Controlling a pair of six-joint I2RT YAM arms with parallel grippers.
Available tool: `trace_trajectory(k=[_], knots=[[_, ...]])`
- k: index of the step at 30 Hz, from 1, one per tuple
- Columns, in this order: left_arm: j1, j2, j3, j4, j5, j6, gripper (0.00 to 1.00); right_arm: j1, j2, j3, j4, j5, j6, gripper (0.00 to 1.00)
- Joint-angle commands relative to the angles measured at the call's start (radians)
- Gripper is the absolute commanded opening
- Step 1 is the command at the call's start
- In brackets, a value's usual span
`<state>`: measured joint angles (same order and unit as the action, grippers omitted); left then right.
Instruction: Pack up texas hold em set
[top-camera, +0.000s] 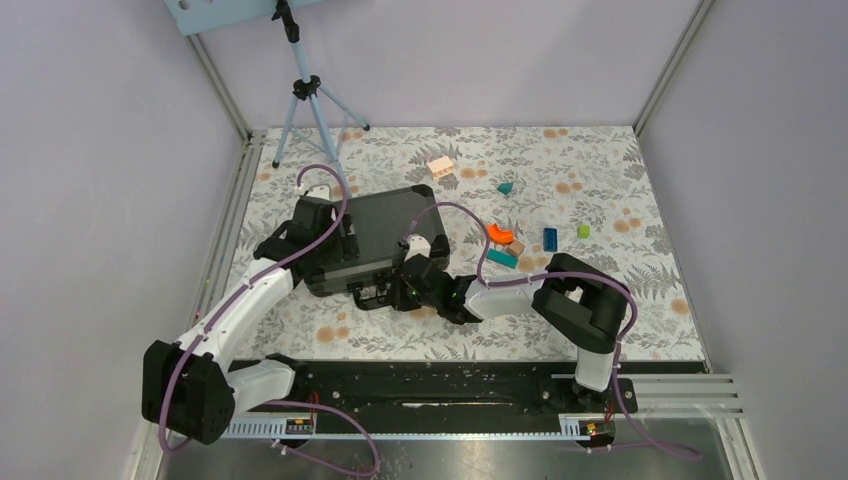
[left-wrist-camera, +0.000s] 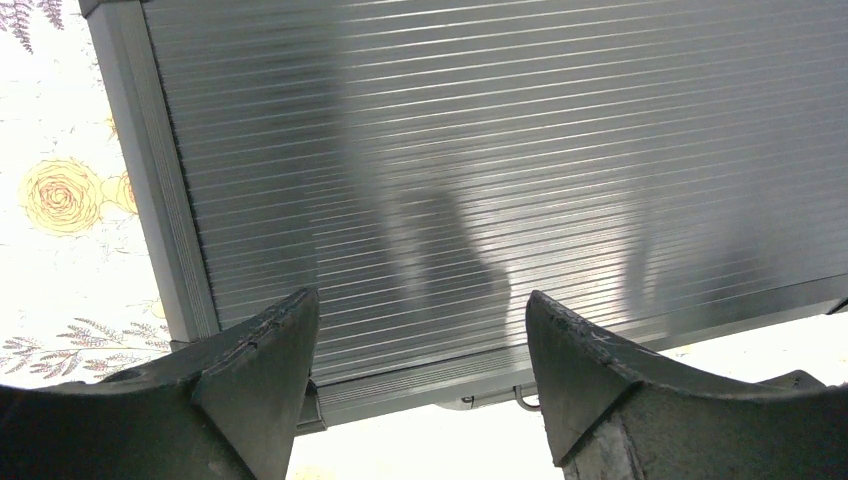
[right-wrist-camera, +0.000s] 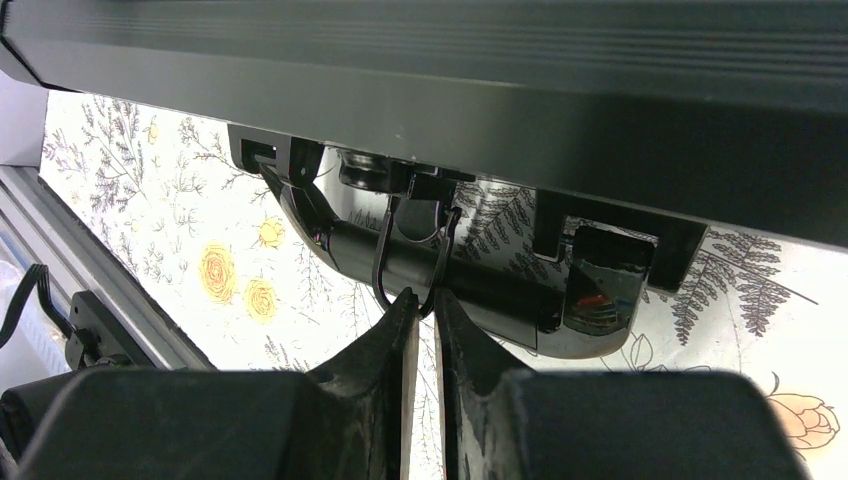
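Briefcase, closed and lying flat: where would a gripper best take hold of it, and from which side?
Probably the handle on the near edge of the briefcase, approached from the arms' side, jaws above and below its bar. The bar stands clear of the case wall; the lid is broad, flat and ribbed, offering no pinch.

Orange curved block (top-camera: 499, 233) beside teal block (top-camera: 502, 258) on floral table (top-camera: 600, 180).

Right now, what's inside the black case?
The black case is shut, so its lid hides everything inside. Only the outside shows: the ribbed lid, the handle, and the right claw at a wire loop by the handle.
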<state>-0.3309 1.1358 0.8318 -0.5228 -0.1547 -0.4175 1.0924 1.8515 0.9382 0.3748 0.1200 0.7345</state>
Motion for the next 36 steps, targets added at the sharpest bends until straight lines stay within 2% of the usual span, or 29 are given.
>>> trace_trajectory(k=[1, 11, 26, 36], knots=[[0.008, 0.004, 0.046, 0.012, -0.017, 0.006, 0.75, 0.012, 0.032, 0.027, 0.074, -0.037, 0.023, 0.18], [0.01, 0.023, 0.047, 0.0, -0.022, 0.011, 0.75, 0.012, 0.037, 0.055, 0.17, 0.001, 0.01, 0.19], [0.017, 0.05, 0.056, -0.02, -0.024, 0.009, 0.75, 0.005, -0.04, 0.104, 0.185, 0.093, -0.068, 0.22], [0.021, 0.059, 0.056, -0.022, -0.014, 0.01, 0.75, -0.027, -0.028, 0.152, 0.196, 0.119, -0.089, 0.24]])
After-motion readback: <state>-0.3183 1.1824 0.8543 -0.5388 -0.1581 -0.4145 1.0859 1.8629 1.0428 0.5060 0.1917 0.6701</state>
